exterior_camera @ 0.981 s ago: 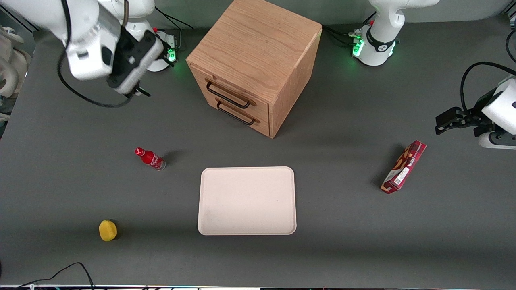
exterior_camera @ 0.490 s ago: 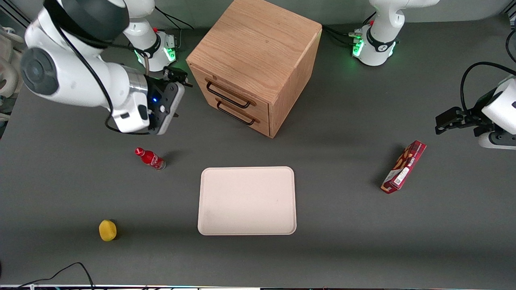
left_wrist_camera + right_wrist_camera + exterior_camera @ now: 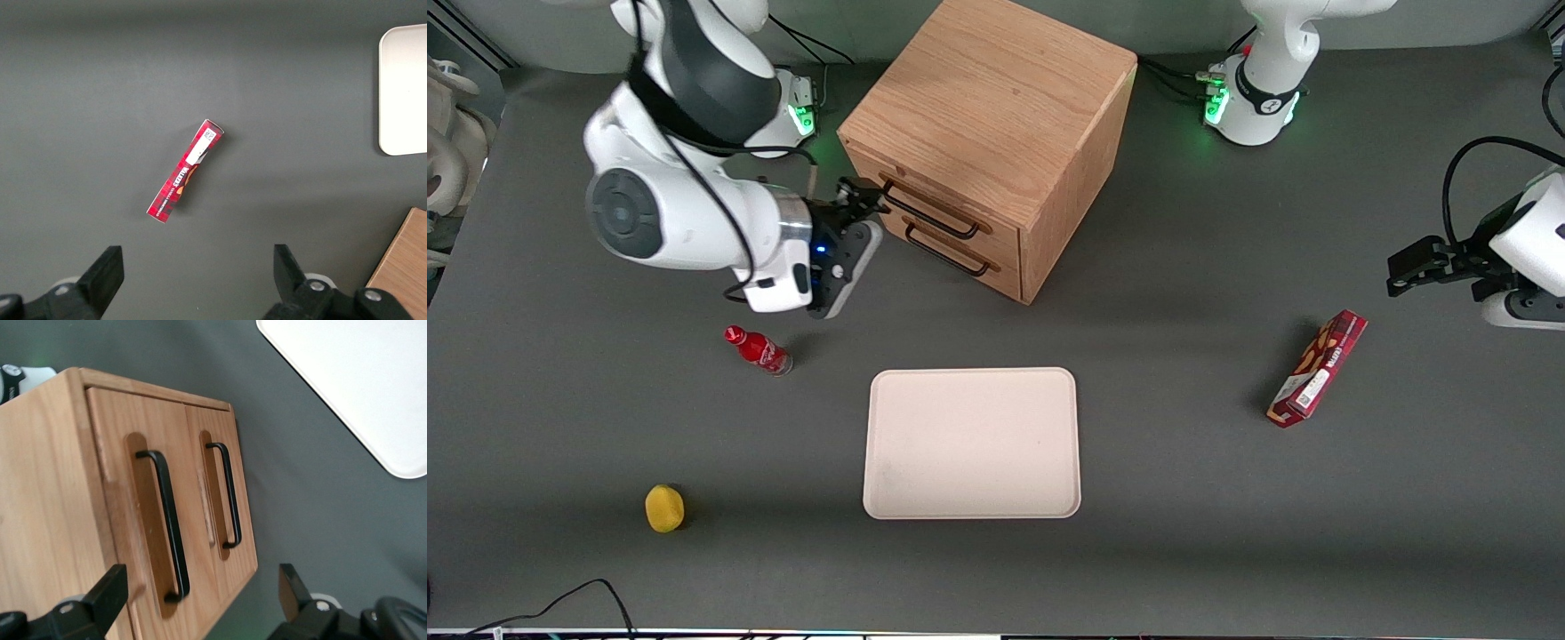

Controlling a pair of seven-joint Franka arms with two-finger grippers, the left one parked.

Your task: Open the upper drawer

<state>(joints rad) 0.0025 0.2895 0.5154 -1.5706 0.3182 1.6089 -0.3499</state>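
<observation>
The oak cabinet [image 3: 996, 98] stands at the back of the table, both drawers shut. The upper drawer [image 3: 951, 200] carries a long black bar handle [image 3: 929, 207]; the lower drawer's twin handle [image 3: 947, 252] sits just under it. My right gripper [image 3: 863, 191] hovers in front of the drawer fronts, close to the upper handle's end nearest the working arm, touching nothing. In the right wrist view the gripper [image 3: 200, 593] is open, its fingers [image 3: 110, 590] spread wide with the upper handle [image 3: 167, 527] between them and farther off; the lower handle [image 3: 229, 493] is beside it.
A red bottle [image 3: 759, 350] lies on the table below the arm's wrist, nearer the front camera. A pale tray [image 3: 971, 442] sits mid-table. A yellow round object [image 3: 664, 508] lies near the front edge. A red box [image 3: 1318, 368] lies toward the parked arm's end.
The right arm has swung down and toward the cabinet, turning its gripper from above the table to face the drawer fronts. Drawers have not moved.
</observation>
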